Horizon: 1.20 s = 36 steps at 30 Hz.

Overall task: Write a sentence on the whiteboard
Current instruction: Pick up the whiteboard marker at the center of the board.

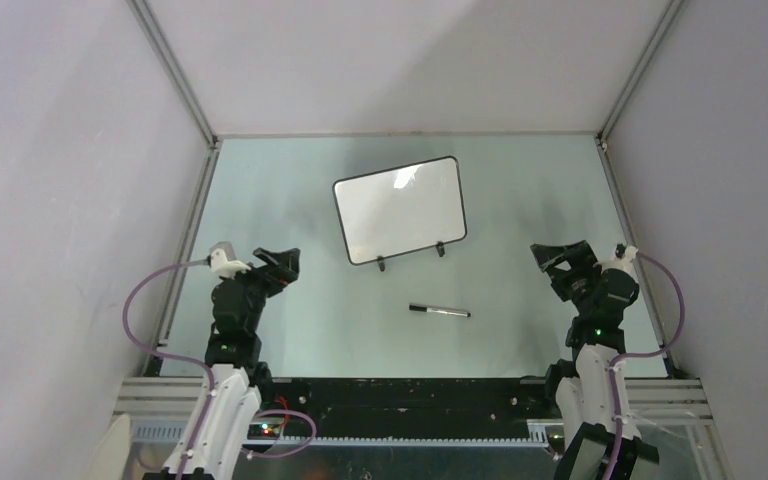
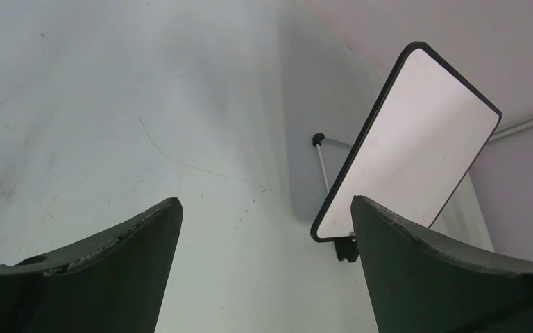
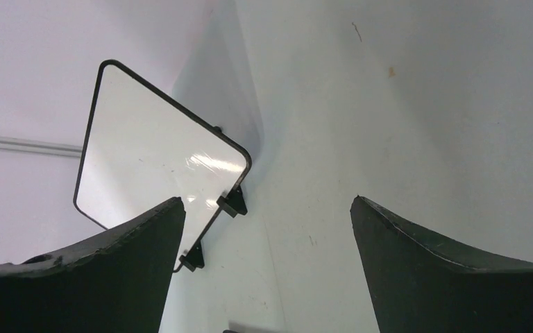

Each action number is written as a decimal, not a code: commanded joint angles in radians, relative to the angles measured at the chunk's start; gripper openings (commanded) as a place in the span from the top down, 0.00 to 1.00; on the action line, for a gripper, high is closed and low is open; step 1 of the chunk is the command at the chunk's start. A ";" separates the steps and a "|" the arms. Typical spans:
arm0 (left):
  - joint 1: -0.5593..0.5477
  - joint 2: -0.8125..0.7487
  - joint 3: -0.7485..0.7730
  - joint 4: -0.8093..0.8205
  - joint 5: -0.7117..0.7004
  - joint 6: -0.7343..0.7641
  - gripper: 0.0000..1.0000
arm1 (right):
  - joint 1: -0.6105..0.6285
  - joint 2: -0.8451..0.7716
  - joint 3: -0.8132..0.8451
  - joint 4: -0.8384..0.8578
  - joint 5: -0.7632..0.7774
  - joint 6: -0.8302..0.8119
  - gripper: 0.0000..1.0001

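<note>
The whiteboard (image 1: 400,209) stands on two small black feet near the middle of the table, tilted back, its white face blank; no sentence shows on it. It also appears in the left wrist view, whiteboard (image 2: 416,139), and in the right wrist view, whiteboard (image 3: 156,156). A black marker pen (image 1: 439,311) lies flat on the table in front of the board. My left gripper (image 1: 278,262) hovers at the left, open and empty, also seen as left gripper (image 2: 265,208). My right gripper (image 1: 558,256) hovers at the right, open and empty, also seen as right gripper (image 3: 267,205).
Pale grey walls enclose the table (image 1: 290,200) on three sides, with aluminium rails (image 1: 188,215) along its edges. Purple cables (image 1: 140,300) loop beside both arm bases at the near edge.
</note>
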 commanded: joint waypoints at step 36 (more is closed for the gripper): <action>-0.004 -0.053 0.031 -0.025 -0.023 -0.044 0.02 | 1.177 0.631 0.620 -0.529 0.366 -0.913 0.25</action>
